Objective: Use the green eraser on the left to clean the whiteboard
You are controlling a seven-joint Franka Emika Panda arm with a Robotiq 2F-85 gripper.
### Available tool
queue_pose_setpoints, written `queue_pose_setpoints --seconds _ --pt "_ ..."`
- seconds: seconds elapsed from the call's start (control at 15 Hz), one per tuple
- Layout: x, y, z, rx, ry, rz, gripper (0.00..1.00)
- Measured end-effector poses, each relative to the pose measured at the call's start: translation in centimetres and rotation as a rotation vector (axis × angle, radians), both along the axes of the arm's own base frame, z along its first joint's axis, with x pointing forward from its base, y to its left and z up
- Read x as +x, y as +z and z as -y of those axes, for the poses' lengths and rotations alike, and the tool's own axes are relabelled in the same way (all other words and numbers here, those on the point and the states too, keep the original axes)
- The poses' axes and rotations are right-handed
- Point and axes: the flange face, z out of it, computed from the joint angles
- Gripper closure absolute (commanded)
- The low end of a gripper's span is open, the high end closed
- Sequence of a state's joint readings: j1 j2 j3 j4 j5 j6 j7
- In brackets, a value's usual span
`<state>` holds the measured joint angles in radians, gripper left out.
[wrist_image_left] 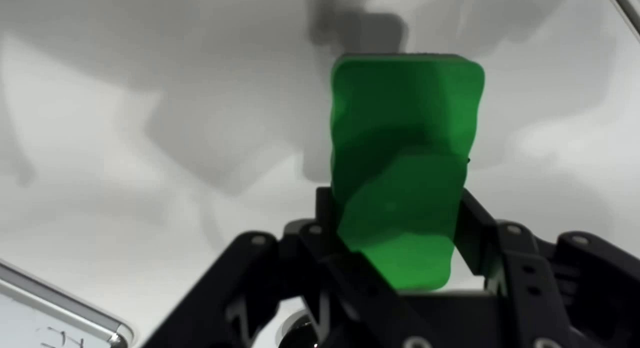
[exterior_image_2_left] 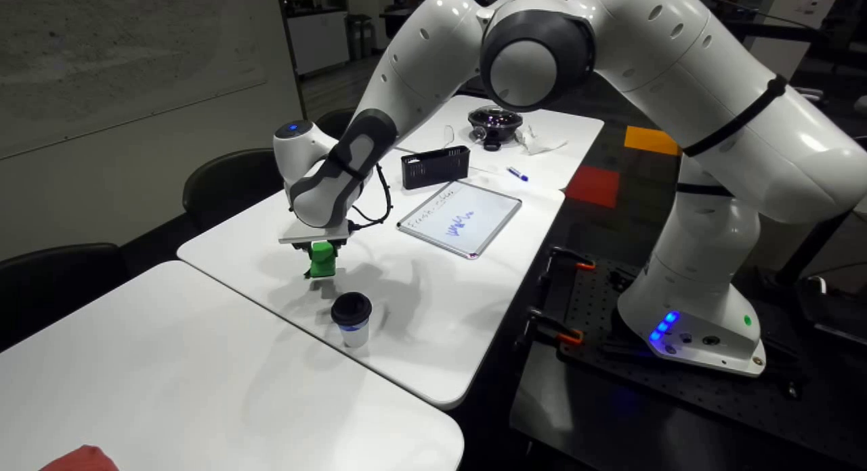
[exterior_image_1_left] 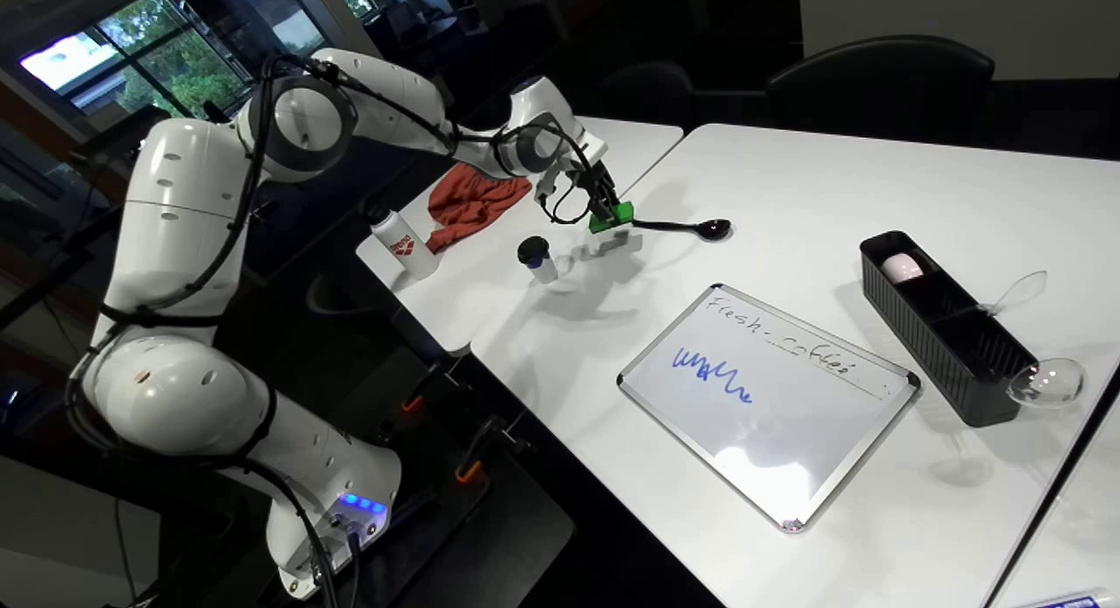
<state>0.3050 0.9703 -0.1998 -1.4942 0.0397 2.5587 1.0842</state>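
Note:
The green eraser is held above the white table, apart from it; its shadow falls below it. My gripper is shut on the eraser's two sides, which shows clearly in the wrist view. The eraser also shows between the fingers in an exterior view. The whiteboard lies flat on the table, away from the gripper. It bears blue scribbles and faint black writing. The whiteboard also shows in an exterior view, and its corner is in the wrist view.
A black spoon lies close to the gripper. A cup with a black lid stands nearby on the table. A black basket and a clear glass are beyond the whiteboard. A white bottle and red cloth lie farther off.

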Motion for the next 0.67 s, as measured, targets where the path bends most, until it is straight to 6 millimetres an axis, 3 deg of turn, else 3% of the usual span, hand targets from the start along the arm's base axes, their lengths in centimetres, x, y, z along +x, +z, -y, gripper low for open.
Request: queue_pose_setpoints --seconds 0.27,0.67 --pt "-0.5 2.5 4.5 -0.025 0.055 -0.013 0.66" --pt "-4.6 2.7 12.3 -0.026 0.273 -0.103 0.66"
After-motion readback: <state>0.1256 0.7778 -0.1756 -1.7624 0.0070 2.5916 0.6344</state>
